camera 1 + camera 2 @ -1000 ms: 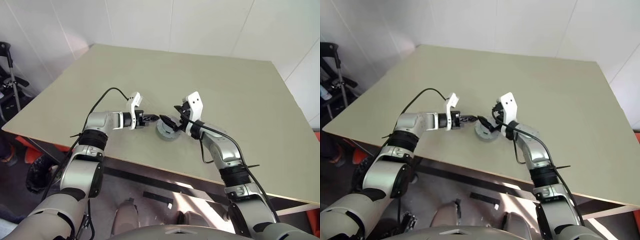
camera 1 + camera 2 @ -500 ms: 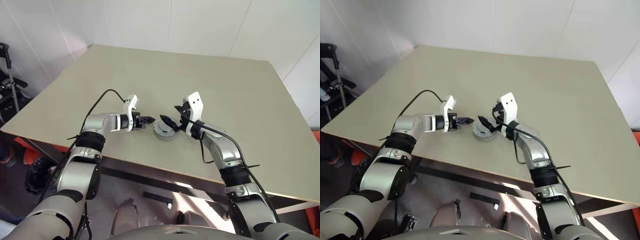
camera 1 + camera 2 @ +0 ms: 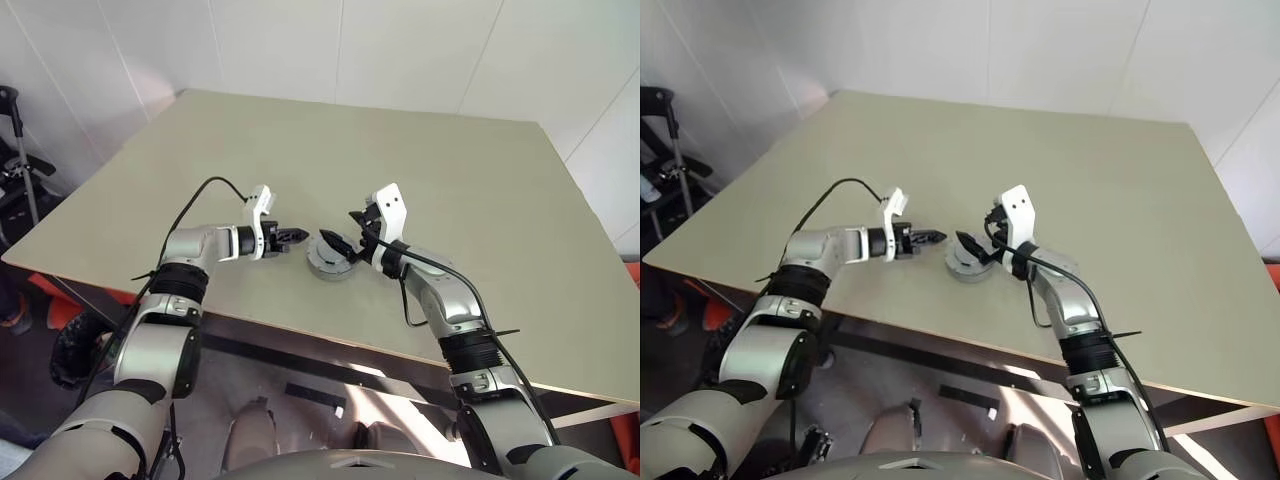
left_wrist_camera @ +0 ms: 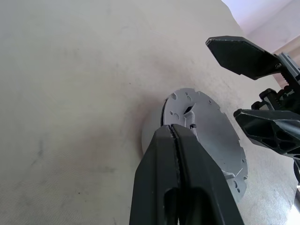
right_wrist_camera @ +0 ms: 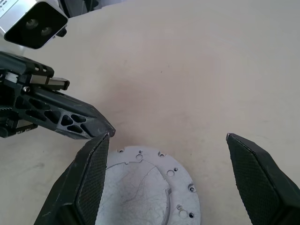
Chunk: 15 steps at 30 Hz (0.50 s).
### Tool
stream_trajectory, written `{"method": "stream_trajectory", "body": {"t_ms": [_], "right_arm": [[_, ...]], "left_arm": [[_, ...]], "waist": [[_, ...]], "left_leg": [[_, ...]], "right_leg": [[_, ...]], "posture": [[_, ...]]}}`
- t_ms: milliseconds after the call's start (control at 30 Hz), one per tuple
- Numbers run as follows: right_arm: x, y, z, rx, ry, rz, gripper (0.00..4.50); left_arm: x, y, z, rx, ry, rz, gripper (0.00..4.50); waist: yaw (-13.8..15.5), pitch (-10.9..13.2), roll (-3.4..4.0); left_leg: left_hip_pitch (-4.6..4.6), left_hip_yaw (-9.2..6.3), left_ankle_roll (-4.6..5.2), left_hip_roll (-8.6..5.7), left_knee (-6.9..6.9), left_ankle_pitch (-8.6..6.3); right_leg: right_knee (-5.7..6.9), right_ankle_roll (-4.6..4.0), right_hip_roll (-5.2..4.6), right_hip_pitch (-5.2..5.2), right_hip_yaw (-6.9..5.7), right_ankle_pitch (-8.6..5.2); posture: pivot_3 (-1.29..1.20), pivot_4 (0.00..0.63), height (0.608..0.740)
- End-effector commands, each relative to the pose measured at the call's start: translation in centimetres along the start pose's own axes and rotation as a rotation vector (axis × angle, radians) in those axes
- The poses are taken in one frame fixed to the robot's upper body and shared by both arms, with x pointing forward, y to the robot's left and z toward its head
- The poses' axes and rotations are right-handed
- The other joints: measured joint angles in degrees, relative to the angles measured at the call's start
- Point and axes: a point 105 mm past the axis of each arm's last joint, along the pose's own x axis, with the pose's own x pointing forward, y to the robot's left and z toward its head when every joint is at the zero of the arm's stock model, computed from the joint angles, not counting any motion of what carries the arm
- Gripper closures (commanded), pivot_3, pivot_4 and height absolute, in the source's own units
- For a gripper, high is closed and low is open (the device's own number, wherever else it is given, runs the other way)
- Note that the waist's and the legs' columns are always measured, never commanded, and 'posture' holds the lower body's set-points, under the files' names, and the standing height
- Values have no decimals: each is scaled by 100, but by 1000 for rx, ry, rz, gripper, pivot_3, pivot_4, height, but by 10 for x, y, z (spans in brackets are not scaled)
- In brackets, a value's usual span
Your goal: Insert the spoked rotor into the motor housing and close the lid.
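The flat silvery-grey lid (image 4: 212,136) lies on top of the round motor housing (image 3: 330,266), near the table's front edge. Only the housing's pale side wall (image 4: 149,138) shows under the lid. The spoked rotor is hidden. My left gripper (image 4: 171,128) is shut and empty, its tip just left of the lid's rim and a little above the table. My right gripper (image 5: 167,136) hangs open over the lid (image 5: 140,187) from the right, its fingers (image 5: 91,180) wide apart and holding nothing.
The beige table (image 3: 400,150) stretches far behind and to both sides of the assembly. Its front edge (image 3: 300,335) runs close below the grippers. A black wheeled frame (image 3: 18,150) stands off the table's left side.
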Motion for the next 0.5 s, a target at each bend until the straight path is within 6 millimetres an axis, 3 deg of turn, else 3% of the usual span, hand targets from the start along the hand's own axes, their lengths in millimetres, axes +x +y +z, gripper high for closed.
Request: {"method": "stream_trajectory", "body": {"t_ms": [33,200,500], "right_arm": [[-5,2,12,-7,-44,28,28],[-6,6,3,-9,-17,36,28],[-6,13,-5,-14,7,57,28]], "left_arm": [[-9,-8,21,72,-69,-30,4500],[-19,-11,24,294,-89,-17,4500],[-22,-22,21,347,-48,-62,4500]], "waist": [[2,0,0],[-1,0,0],[-10,0,0]], "left_leg": [[0,0,0,0,0,0],[0,0,1,2,0,0],[3,1,0,5,8,0]], "right_leg": [[0,0,0,0,0,0],[-1,0,0,0,0,0],[4,0,1,3,1,0]], "posture": [[0,0,740],[0,0,740],[0,0,740]]}}
